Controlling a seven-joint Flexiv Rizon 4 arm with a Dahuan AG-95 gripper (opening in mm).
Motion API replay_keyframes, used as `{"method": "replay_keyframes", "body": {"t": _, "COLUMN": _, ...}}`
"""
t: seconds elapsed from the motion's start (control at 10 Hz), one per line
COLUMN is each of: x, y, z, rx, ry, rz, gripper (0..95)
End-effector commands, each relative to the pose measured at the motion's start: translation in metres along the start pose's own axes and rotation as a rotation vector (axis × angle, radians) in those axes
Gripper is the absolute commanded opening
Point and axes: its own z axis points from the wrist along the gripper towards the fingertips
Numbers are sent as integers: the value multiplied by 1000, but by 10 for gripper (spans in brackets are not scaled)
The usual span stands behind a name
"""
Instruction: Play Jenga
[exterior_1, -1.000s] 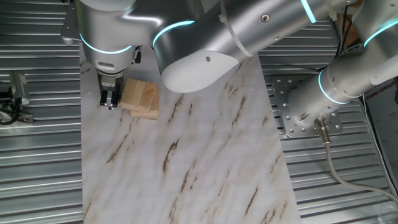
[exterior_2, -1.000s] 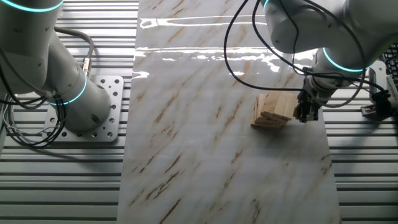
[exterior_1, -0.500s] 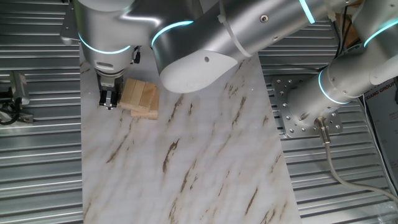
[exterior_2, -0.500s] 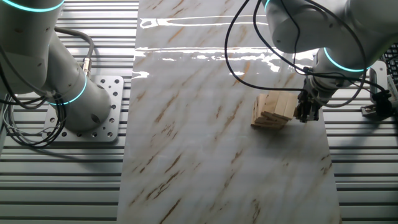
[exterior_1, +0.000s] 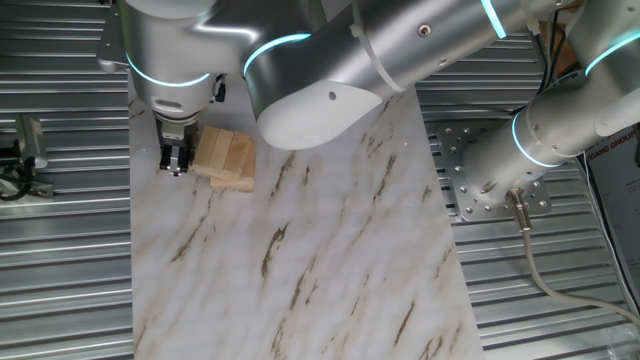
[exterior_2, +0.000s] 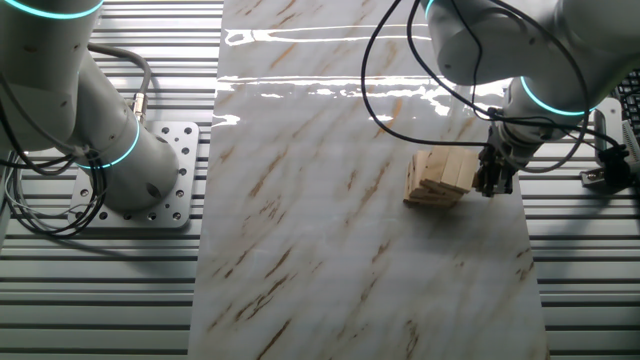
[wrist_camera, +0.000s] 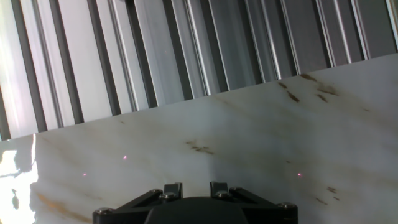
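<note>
The Jenga stack is a small pile of pale wood blocks in crosswise layers near the far left corner of the marble-patterned board. It also shows in the other fixed view. My gripper points down right beside the stack's left side, low over the board, with its dark fingers close together and holding nothing. In the other fixed view the gripper stands against the stack's right end. The hand view shows only the fingers, bare board and the slatted metal table; the stack is out of that view.
The board lies on a slatted metal table. Its left edge is close to the gripper. The arm's base plate is at the right. A small metal fixture sits on the slats left of the board.
</note>
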Motion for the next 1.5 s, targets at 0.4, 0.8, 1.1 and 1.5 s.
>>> {"method": "replay_keyframes", "body": {"t": 0.4, "x": -1, "y": 0, "z": 1, "rx": 5, "ry": -1, "rz": 2, "gripper": 0}}
{"method": "replay_keyframes", "body": {"t": 0.8, "x": -4, "y": 1, "z": -1, "rx": 7, "ry": 2, "rz": 0, "gripper": 0}}
{"method": "replay_keyframes", "body": {"t": 1.1, "x": -4, "y": 1, "z": -1, "rx": 6, "ry": 0, "rz": 0, "gripper": 0}}
{"method": "replay_keyframes", "body": {"t": 1.5, "x": -6, "y": 1, "z": -1, "rx": 6, "ry": -2, "rz": 1, "gripper": 0}}
